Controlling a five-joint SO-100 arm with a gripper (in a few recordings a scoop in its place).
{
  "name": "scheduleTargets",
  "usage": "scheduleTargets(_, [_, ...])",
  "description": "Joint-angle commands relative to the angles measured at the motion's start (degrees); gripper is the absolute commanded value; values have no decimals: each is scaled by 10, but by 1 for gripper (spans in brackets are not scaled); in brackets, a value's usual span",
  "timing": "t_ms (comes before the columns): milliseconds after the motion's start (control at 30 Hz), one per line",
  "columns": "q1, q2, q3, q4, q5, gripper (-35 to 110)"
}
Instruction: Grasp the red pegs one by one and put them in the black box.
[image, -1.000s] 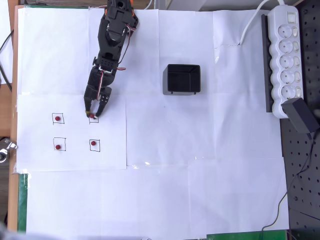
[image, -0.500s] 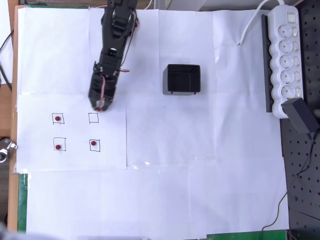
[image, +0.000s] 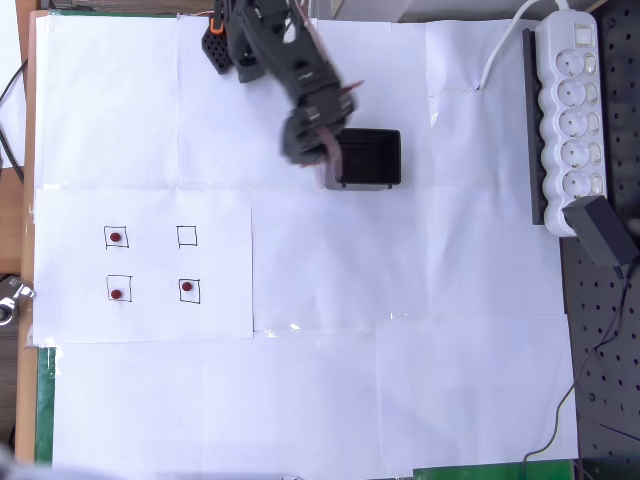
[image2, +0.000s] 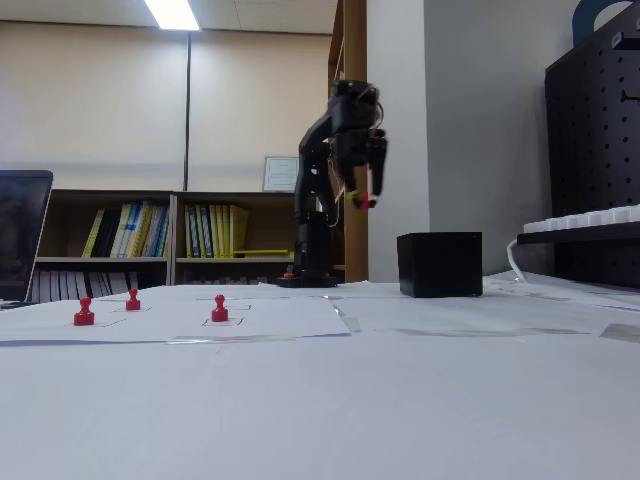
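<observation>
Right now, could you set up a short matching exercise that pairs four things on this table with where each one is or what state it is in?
Column one:
1. tool
2. black box
3. top-right drawn square
4. power strip

Column two:
A. holds no peg, in the overhead view
B. raised above the table, carrying a red peg, in the fixed view
C. lies along the right edge of the overhead view
D. stands on the white paper right of the arm in the overhead view

Pairs: 1-B, 2-D, 3-A, 4-C
</observation>
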Motion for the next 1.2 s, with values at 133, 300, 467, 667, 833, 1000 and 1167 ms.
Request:
scheduleTargets(133, [-109, 116, 45, -83, -46, 0])
scheduleTargets(300, [-128, 211, 39, -163, -44, 0])
scheduleTargets(467, [-139, 250, 40, -159, -26, 8])
scheduleTargets(667, [-138, 228, 139, -86, -39, 19])
scheduleTargets(833, [-104, 156, 330, -4, -13, 21])
scheduleTargets(1000, [29, -13, 238, 3, 127, 16])
scheduleTargets(1167, [269, -177, -125, -102, 405, 15])
